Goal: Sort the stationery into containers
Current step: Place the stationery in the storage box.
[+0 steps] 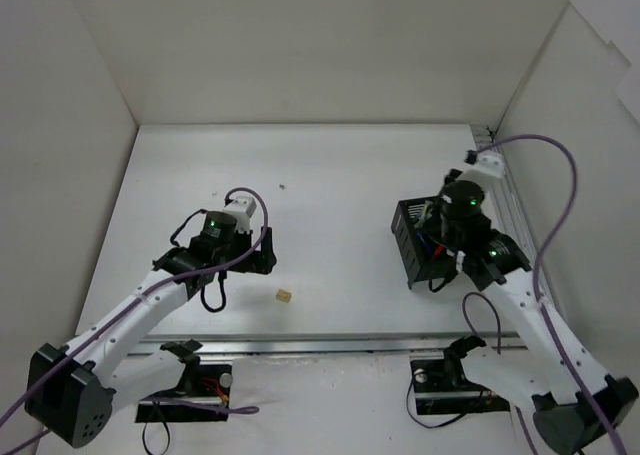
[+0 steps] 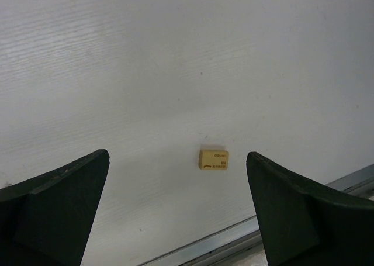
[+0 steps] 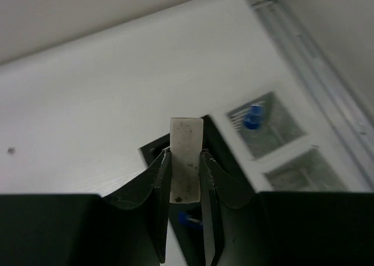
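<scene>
The beige eraser [image 1: 284, 296] lies alone on the table [image 1: 330, 175], toward the near edge and well apart from both containers. From above, it sits at about 5 o'clock from the left claw [image 1: 260, 253], which hangs over the table close by. The right arm is far off at 3 o'clock, so the left arm is plainly the nearer one.

In the left wrist view the left claw is spread wide and grasping nothing. The eraser shows between the two dark fingers [image 2: 58, 207], a little off the middle toward 3 o'clock. Its long axis runs roughly 9 to 3, along the line the fingers would close on. I'd judge they would pinch it end to end unless the wrist turns first, and the claw wants a small shift toward 3 o'clock before it drops.

There is bare table on every side of the eraser. The only edge nearby is the metal rail [image 1: 330, 340] at 6 o'clock from it, near but not touching. The side walls stand well away.

The right claw [image 3: 186, 155] is clenched on a pale block, held upright. It hangs above the black mesh organiser [image 1: 412, 245]. The white slotted box [image 3: 304, 178] sits just beside that at about 2 o'clock in the right wrist view, with a blue-capped tube [image 3: 252, 117] in one slot. Which compartment lies under the block I cannot tell.
</scene>
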